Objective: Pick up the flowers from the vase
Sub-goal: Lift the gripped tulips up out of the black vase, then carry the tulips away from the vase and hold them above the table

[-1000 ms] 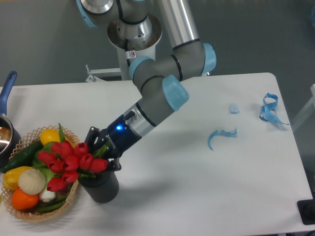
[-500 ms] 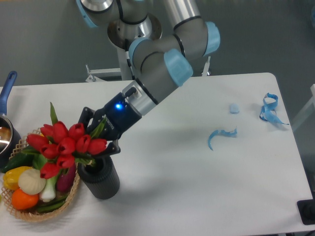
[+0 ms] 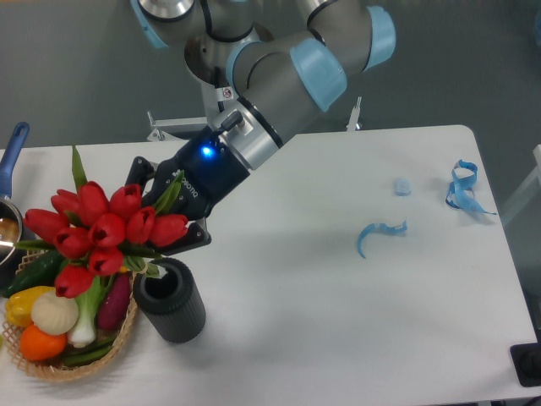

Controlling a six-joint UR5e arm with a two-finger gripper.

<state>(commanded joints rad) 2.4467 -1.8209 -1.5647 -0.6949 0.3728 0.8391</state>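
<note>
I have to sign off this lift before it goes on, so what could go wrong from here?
1. The flowers are held by the pincer at their stems with the heavy heads hanging out to one side, so the bunch may tip or slip.
2. They hang right over the wicker basket, so a drop would land among the vegetables.
3. The stem ends are hidden; any not yet out of the vase could topple it.

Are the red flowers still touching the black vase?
Cannot tell. In the camera view the flowers sit raised above the vase, whose round mouth shows, but leaves overlap its rim, hiding any gap. The gripper grips the stems.
</note>
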